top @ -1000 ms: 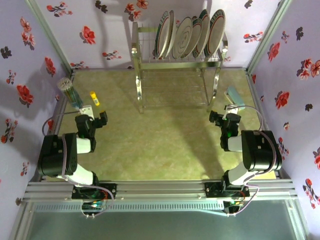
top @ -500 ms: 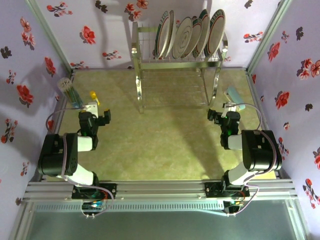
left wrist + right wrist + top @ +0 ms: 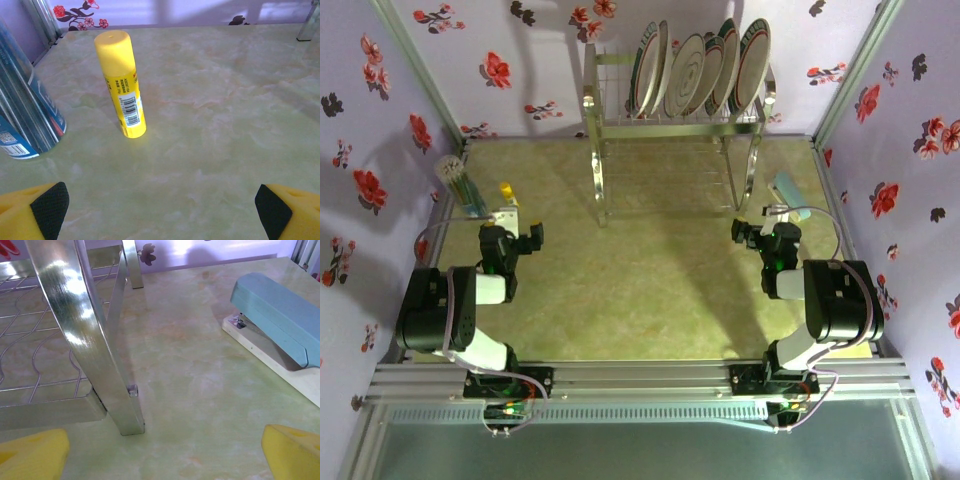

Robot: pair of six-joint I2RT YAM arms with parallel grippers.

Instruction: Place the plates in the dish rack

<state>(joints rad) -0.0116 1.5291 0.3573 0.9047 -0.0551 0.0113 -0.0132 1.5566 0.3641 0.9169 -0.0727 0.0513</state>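
Several white plates (image 3: 700, 70) with dark rim bands stand on edge in the top basket of the shiny wire dish rack (image 3: 670, 160) at the back centre. My left gripper (image 3: 525, 238) hangs low over the table's left side, open, with bare table between its yellow fingers (image 3: 47, 202). My right gripper (image 3: 752, 232) sits low at the right, just in front of the rack's front right leg (image 3: 107, 370). It is open too and holds nothing. The left gripper (image 3: 160, 210) and right gripper (image 3: 165, 455) both have their jaws spread wide.
A yellow glue stick (image 3: 122, 85) stands upright ahead of the left gripper, beside a blue and silver can (image 3: 25, 115) at the left wall. A pale blue stapler (image 3: 275, 325) lies to the right of the right gripper. Floral walls enclose the table.
Both grippers have shifted slightly inward, toward the table's middle. The plates and the rack have not moved.
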